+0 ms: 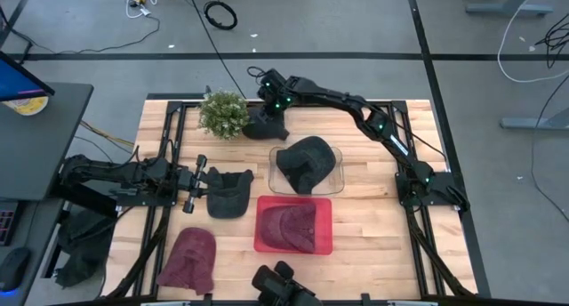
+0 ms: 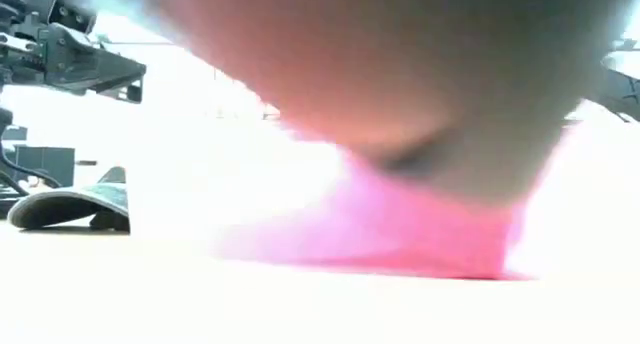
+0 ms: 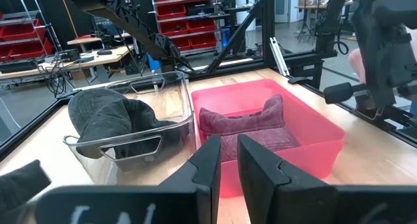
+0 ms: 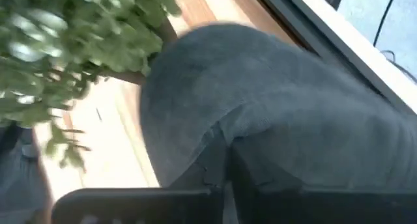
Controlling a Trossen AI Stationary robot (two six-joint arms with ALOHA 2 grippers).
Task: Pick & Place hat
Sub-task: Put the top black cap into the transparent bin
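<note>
High view: right gripper [image 1: 269, 117] over dark hat [image 1: 265, 124] beside plant [image 1: 223, 113]; left gripper [image 1: 199, 183] near black cap [image 1: 228, 193].
Left wrist: jaws nearly closed, empty.
Right wrist: fingers seemingly pinching hat fabric.

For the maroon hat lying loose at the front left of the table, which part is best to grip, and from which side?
Probably from straight above, pinching a raised fold near the middle of the maroon hat. It lies flat and limp on the table, so no edge stands up for a side approach.
</note>
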